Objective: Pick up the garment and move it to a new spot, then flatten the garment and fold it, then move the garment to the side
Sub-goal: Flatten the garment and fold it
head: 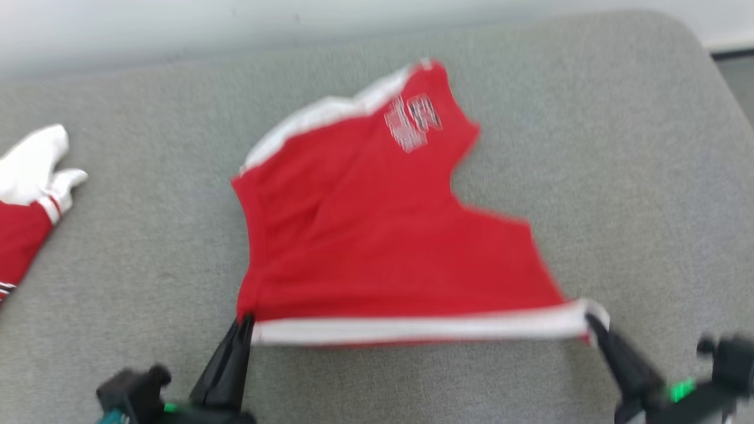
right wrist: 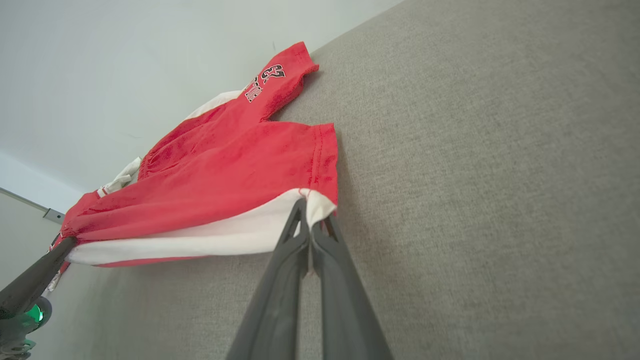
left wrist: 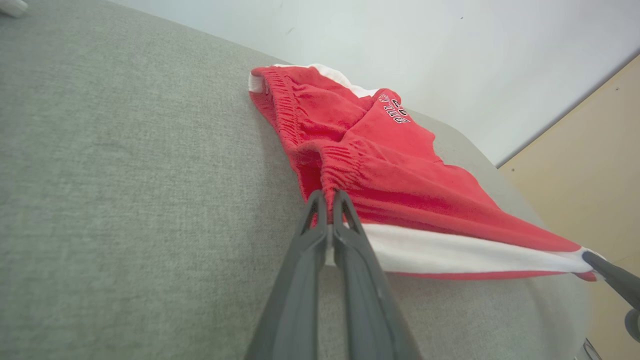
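Another piece (head: 20,227), a red shirt with a white sleeve and striped trim, lies at the far left of the head view, cut off by the frame edge and touched by neither gripper. Both grippers hold the garment, red shorts (head: 377,235) with white bands and dark lettering. My left gripper (head: 244,323) is shut on the near left corner, at the gathered waistband (left wrist: 327,197). My right gripper (head: 592,321) is shut on the near right corner (right wrist: 310,212). The white band (head: 412,330) runs taut between them, and the rest of the shorts trails away over the cushion.
Everything rests on a wide grey fabric cushion (head: 147,247), bare to the right of the shorts and between the two pieces. Behind it is a pale wall (left wrist: 400,40), and the cushion's rounded back right corner (head: 677,35) drops off to the floor.
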